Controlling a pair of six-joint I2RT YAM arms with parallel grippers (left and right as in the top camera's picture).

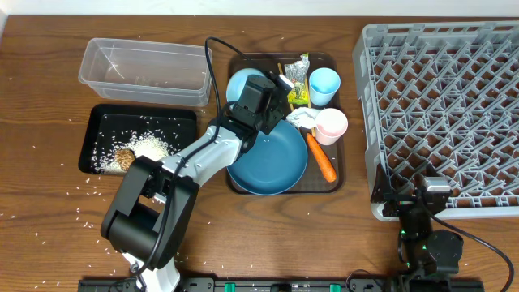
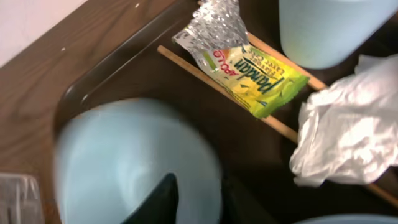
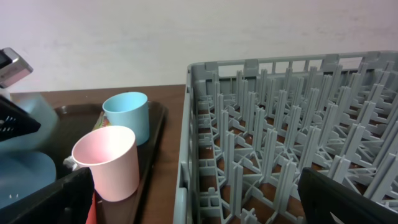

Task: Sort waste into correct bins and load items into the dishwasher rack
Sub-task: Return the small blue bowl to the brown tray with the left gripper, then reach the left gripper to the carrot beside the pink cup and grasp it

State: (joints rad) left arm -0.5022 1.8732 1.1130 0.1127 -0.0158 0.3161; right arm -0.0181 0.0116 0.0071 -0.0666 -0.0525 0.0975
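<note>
Small bowl (image 1: 237, 84), pale blue, sits at the upper left of the brown tray (image 1: 336, 174), just above centre in the overhead view, with the big bowl (image 1: 272, 162) just below it. The left gripper (image 1: 259, 93) hangs right over it. In the left wrist view one dark finger (image 2: 158, 200) shows inside the bowl, at the bottom of the frame, but the other is lost in blur and shadow, so I cannot tell whether the jaws are clenched on the rim or released. The bowl looks like light, stiff plastic with a smooth, probably slippery wall. The best hold is likely across the rim, one finger inside and one outside, pinched firmly enough that it does not swing. To its right lie the chopsticks (image 2: 205, 78), with the wrapper (image 2: 252, 65) across them and the tissue (image 2: 348, 137) at the right edge. All are light things that a careless sweep could drag along. The blue cup (image 1: 324, 85), pink cup (image 1: 332, 124) and carrot (image 1: 323, 161) stand on the tray's right side. Rice (image 1: 142, 146) and a brown lump (image 1: 125, 156) lie in the black tray (image 1: 91, 134) at left, below the clear tub (image 1: 101, 65). The rack (image 1: 446, 113) fills the right side. The right gripper (image 3: 196, 177) waits beside it at lower right, fingers spread wide with nothing between them.
</note>
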